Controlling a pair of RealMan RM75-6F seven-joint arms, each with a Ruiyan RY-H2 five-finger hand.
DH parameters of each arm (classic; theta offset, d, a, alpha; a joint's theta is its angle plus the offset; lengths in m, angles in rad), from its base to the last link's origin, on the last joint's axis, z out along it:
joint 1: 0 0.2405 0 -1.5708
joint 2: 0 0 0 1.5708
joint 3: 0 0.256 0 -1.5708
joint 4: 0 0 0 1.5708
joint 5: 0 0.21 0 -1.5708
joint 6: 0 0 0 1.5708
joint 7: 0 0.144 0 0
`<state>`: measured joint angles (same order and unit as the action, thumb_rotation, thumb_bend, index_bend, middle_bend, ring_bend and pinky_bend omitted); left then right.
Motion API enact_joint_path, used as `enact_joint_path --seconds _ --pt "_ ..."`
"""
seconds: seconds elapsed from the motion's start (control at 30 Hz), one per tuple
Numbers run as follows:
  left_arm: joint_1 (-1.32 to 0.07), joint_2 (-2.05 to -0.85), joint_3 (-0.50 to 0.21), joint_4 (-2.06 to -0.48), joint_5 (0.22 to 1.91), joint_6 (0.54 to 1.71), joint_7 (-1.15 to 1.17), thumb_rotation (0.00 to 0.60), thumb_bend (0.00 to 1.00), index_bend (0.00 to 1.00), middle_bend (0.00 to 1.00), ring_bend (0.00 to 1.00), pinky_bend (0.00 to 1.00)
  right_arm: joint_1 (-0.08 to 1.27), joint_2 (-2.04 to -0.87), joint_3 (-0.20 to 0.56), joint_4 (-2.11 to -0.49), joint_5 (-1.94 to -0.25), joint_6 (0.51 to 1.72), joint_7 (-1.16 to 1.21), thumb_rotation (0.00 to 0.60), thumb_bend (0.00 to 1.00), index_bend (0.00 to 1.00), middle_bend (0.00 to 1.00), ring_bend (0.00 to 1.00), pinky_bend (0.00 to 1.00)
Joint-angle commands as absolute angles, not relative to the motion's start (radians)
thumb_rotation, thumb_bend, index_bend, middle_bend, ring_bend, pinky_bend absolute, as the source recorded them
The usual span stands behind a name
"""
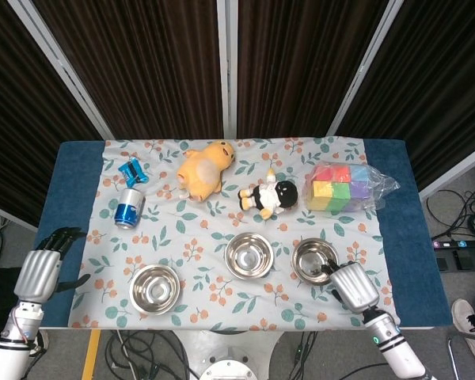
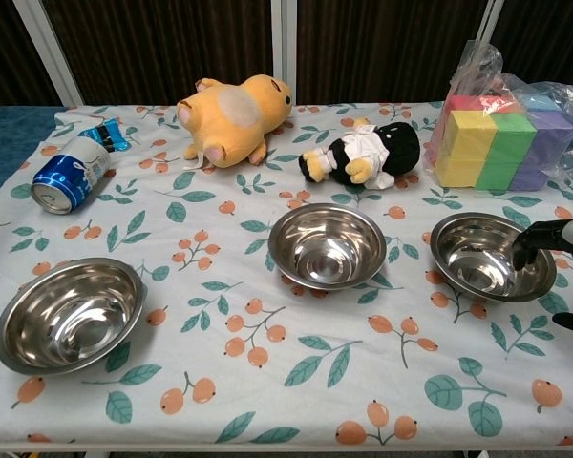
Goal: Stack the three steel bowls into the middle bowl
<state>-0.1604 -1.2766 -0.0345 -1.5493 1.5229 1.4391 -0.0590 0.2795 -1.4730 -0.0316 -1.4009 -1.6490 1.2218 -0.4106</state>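
On the flowered cloth covering the surface (image 1: 75, 170), three steel bowls sit in a loose row near the front edge, each apart from the others: the left bowl (image 1: 154, 288), the middle bowl (image 1: 248, 256) and the right bowl (image 1: 314, 260). At the right bowl's near-right rim, the right robot hand (image 1: 353, 286) reaches in with its dark fingers (image 2: 538, 236) over the edge, holding nothing I can make out and not plainly gripping the bowl, so its state cannot be told. Off the left edge of the cloth, the left robot hand (image 1: 41, 267) rests with fingers spread and empty.
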Motion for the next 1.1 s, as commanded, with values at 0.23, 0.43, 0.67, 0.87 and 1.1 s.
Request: enact_joint_path --seconds 0.23,0.43,0.67,0.87,1.1 --pt "-0.163 -1.278 -0.041 -1.536 1.522 1.445 -0.052 0.6 0.08 0.29 0.3 0.19 0.28 0.326 -1.531 -0.004 -1.361 -1.61 1.156 -0.449 0.6 0.16 0.47 0.44 0.74 0.72" --pt "-0.16 -1.276 -0.04 -1.536 1.525 1.453 -0.05 0.6 0.08 0.29 0.3 0.19 0.28 0.344 -1.567 -0.005 -1.339 -1.599 1.135 -0.472 0.6 0.2 0.53 0.48 0.74 0.72" --pt "-0.16 -1.274 -0.04 -1.538 1.525 1.451 -0.057 0.6 0.08 0.29 0.3 0.19 0.28 0.344 -1.589 -0.008 -1.325 -1.588 1.146 -0.5 0.6 0.31 0.72 0.62 0.78 0.73" --pt "-0.162 -1.272 -0.039 -1.539 1.524 1.448 -0.059 0.6 0.08 0.29 0.3 0.19 0.28 0.344 -1.591 -0.007 -1.324 -1.574 1.152 -0.5 0.6 0.36 0.79 0.67 0.8 0.75" --pt "-0.163 -1.272 -0.041 -1.539 1.526 1.45 -0.061 0.6 0.08 0.29 0.3 0.19 0.28 0.355 -1.583 0.003 -1.348 -1.598 1.19 -0.487 0.6 0.37 0.79 0.67 0.8 0.75"
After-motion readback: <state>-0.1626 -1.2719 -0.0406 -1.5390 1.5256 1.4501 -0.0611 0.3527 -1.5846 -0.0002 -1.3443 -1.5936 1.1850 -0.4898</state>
